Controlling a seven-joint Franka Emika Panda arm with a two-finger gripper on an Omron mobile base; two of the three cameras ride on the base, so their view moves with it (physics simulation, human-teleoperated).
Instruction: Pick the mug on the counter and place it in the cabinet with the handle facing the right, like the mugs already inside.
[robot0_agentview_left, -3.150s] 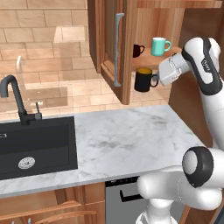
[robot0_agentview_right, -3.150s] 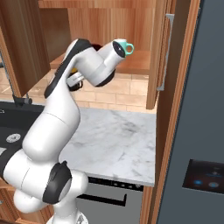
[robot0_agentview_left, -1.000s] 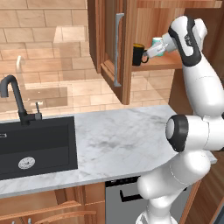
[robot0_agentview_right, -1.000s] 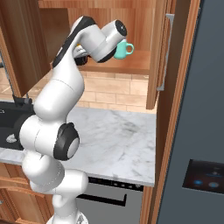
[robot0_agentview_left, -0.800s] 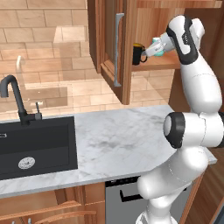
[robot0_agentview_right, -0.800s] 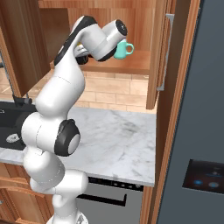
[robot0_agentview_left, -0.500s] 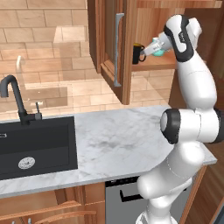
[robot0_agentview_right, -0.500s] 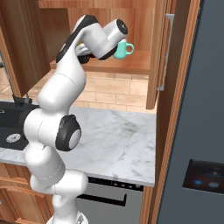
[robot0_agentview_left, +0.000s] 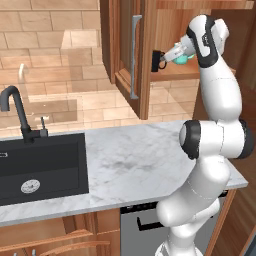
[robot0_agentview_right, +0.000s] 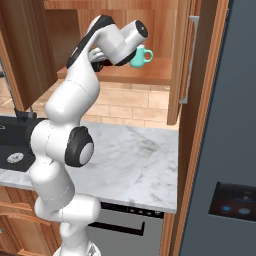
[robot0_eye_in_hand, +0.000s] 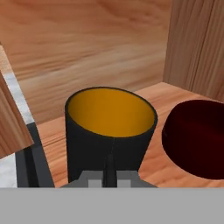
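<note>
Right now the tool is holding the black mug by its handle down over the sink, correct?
No. The tool does hold the black mug by its handle, but up at the cabinet shelf, not over the sink. The left base view shows it.

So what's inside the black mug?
The mug shows a bare yellow-orange inside near its rim; its bottom is hidden. The gripper pinches its handle.

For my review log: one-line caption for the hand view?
Hand shut on black mug over cabinet shelf, beside a dark red mug.

matt black mug (robot0_eye_in_hand: 109, 135), grained wood cabinet (robot0_agentview_left: 165, 30) - veined marble counter (robot0_agentview_left: 135, 165)
</note>
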